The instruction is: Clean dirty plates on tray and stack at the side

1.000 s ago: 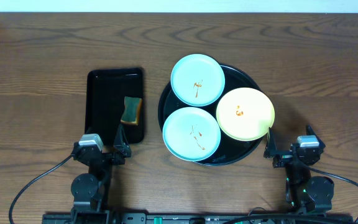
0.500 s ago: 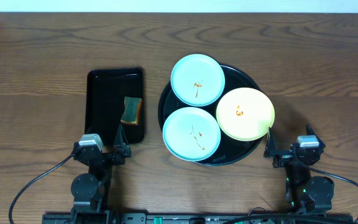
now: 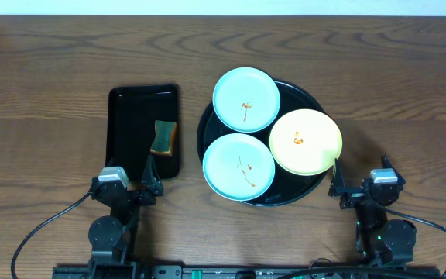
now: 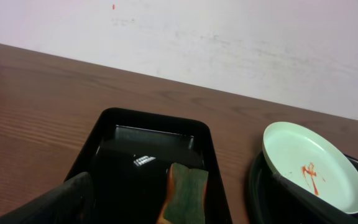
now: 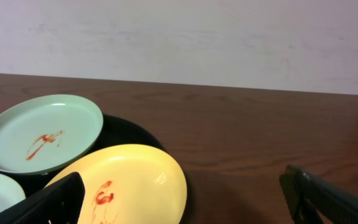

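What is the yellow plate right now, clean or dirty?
Dirty: the yellow plate has a small reddish smear near its middle, seen overhead and from the right wrist.

Your counter (image 3: 53,54) is dark-brown wood grain, smooth, with a low satin sheen. The round tray (image 3: 299,98) is glossy black and looks like plastic; its raised rim catches the light. Left of it, the oblong tray (image 4: 135,149) has the same glossy black finish, and you can see a bright glint on its floor. The sponge (image 4: 188,193) shows a rough, fibrous green face over softer yellow foam. The far mint plate (image 3: 245,98), near mint plate (image 3: 238,167) and yellow plate (image 3: 306,141) are smooth with a soft gloss, each streaked with thin reddish-brown sauce. The far wall (image 4: 229,43) is matt white and faintly scuffed.
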